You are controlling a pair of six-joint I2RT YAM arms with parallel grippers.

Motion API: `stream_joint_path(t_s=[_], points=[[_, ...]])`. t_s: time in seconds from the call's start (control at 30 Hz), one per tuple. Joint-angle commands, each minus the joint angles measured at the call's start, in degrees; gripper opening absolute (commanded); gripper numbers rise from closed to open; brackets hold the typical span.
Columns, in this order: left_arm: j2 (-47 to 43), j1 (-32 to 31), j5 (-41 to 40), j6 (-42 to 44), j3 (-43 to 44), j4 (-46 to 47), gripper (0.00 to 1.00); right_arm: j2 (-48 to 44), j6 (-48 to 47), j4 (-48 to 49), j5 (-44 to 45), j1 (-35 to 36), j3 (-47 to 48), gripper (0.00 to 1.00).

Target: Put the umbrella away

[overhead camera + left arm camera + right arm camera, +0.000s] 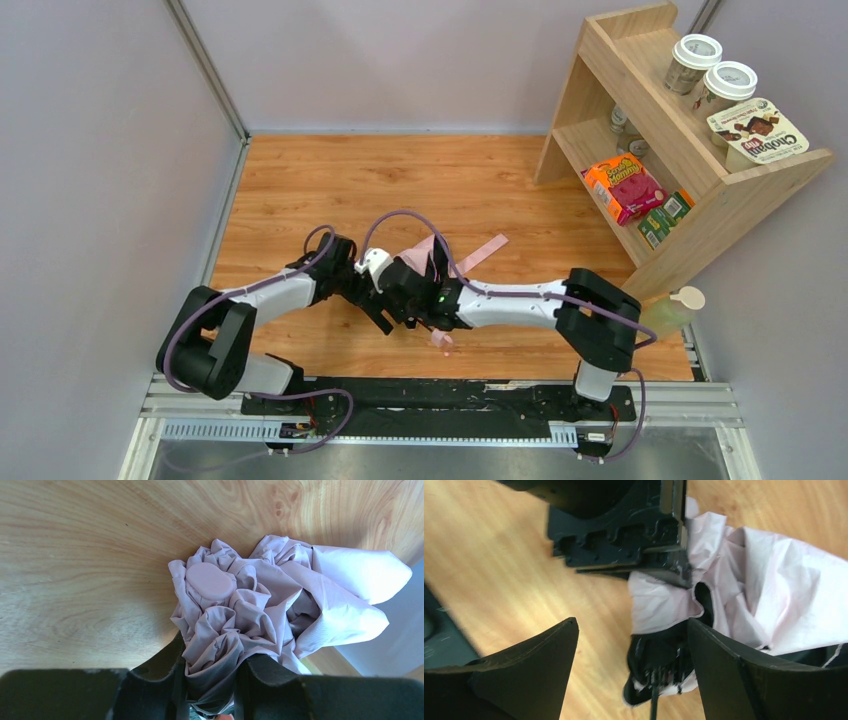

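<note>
umbrella: thin matt cloth (crumpled all over). table: smooth grained wood with a slight sheen. right fingers: matt black plastic, scuffed. shelf: pale wood.

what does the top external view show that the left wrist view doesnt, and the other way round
Only the top external view shows the left arm and right arm meeting mid-table, the wooden shelf of snacks at the right, and the pink strap lying flat beyond the arms. Only the left wrist view shows the left jaws shut on the umbrella, its fabric bunched, with a round pink cap amid the folds. Both show the umbrella and the wooden table.
</note>
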Motion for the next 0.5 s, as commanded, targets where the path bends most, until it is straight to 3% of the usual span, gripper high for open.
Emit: stream_joint_path(t_s=[0.0, 0.17, 0.23, 0.33, 0.43, 0.47], points=[[1.56, 0.20, -6.71, 3.45, -2.75, -16.88, 0.00, 5.80, -7.62, -0.29, 19.39, 2.09, 3.94, 0.84], [1.02, 0.20, -6.10, 2.66, -2.40, -17.32, 0.00, 11.25, -8.77, 2.17, 26.60, 4.73, 4.82, 0.78], [1.11, 0.20, -5.48, 2.22, -2.57, -17.14, 0.00, 13.97, -8.86, 2.27, 28.89, 5.26, 5.61, 0.68], [0.85, 0.02, -5.57, 1.87, -2.66, -17.14, 0.00, 16.18, -6.50, 0.07, 29.34, 5.35, 7.28, 0.44], [-0.20, 0.02, -5.74, 2.48, -2.92, -16.53, 0.00, 16.45, -2.73, -2.65, 26.36, 4.83, 6.06, 0.07], [-0.73, 0.02, -5.92, 2.92, -2.84, -16.27, 0.00, 16.10, -0.45, -3.61, 24.17, 4.21, 4.75, 0.00]])
